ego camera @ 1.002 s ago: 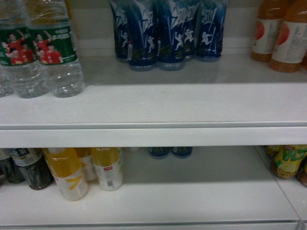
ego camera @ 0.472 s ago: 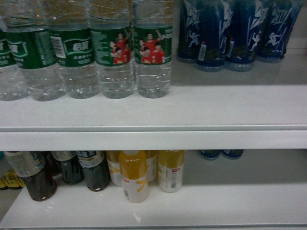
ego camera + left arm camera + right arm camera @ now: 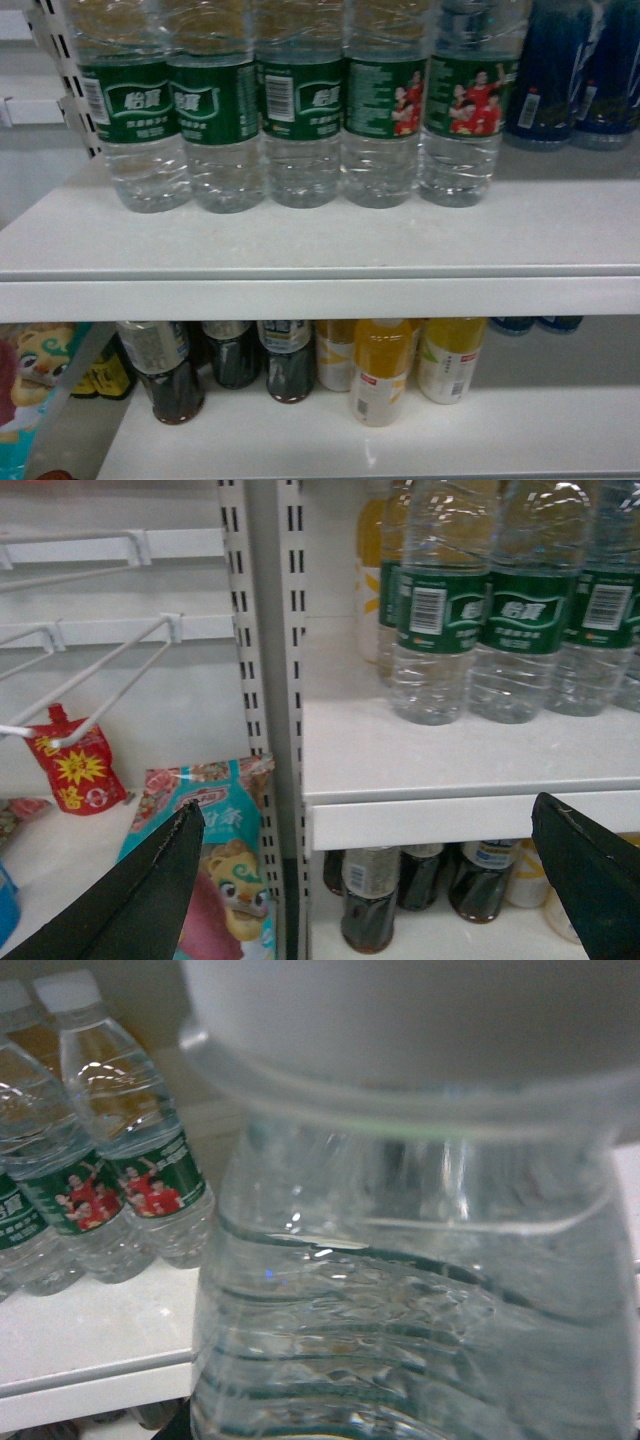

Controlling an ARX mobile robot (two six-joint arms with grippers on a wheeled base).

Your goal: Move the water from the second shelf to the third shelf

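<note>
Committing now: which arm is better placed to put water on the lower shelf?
Right, likely: a water bottle fills its wrist view, apparently in hand, though fingers are unseen. The left gripper hangs open and empty.

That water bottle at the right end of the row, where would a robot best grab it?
Probably around the green label of that water bottle, coming straight in from the open shelf front. It stands upright and the label band is smooth, unlike the ribbed body. The neighbouring bottle leaves little room.

Shop: white shelf [image 3: 320, 250] w/ rows of water bottles [image 3: 300, 110], tea bottles [image 3: 165, 375] below it, snack bags [image 3: 215, 880] under pegs left of it.
</note>
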